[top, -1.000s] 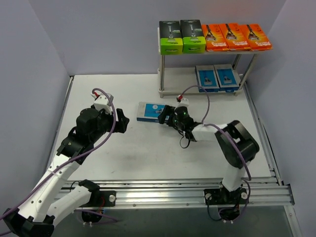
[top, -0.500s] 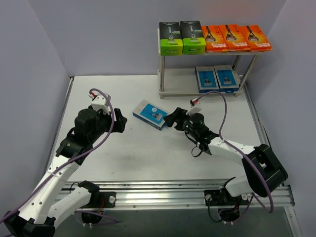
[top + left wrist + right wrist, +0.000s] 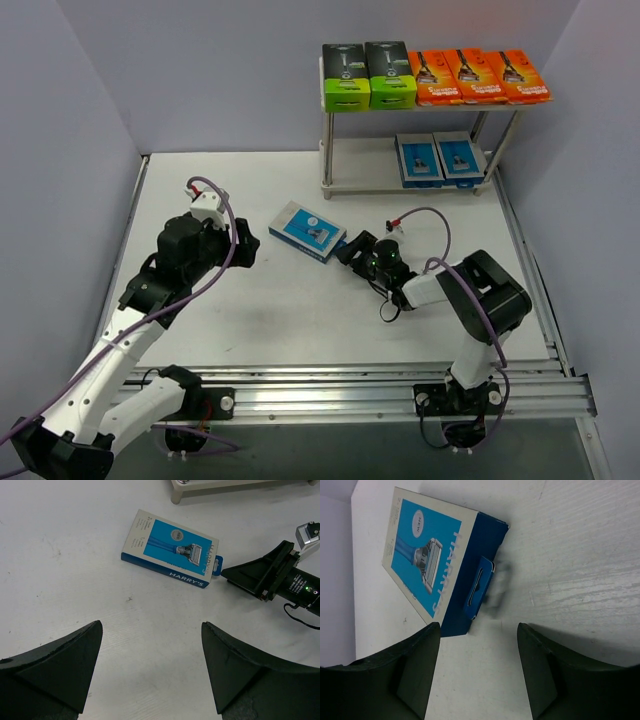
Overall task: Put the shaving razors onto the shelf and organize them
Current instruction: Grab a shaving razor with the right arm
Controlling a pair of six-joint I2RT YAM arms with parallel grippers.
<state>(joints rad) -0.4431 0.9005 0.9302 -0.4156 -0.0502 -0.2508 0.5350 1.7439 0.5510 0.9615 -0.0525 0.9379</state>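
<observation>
A light blue razor pack (image 3: 308, 230) lies diagonally on the white table, apart from the shelf (image 3: 365, 175). On the shelf's top board sit two black and lime packs (image 3: 367, 75) and three orange packs (image 3: 478, 75). Two light blue packs (image 3: 438, 158) lie on the lower board. My right gripper (image 3: 352, 247) is open just off the loose pack's right end, low over the table. In the right wrist view the pack (image 3: 435, 555) and its hang tab (image 3: 480, 587) lie ahead of the right gripper (image 3: 479, 626), nothing between the fingers. My left gripper (image 3: 152, 625) hangs open left of the pack (image 3: 172, 547).
Grey walls close in the table on the left, back and right. An aluminium rail (image 3: 350, 385) runs along the near edge by the arm bases. A purple cable (image 3: 435, 215) loops above the right wrist. The shelf's foot (image 3: 180, 495) stands just beyond the loose pack.
The loose blue pack has turned from level to diagonal. The right gripper has drawn back off its right end and its jaws have narrowed. The left arm shifted only slightly.
</observation>
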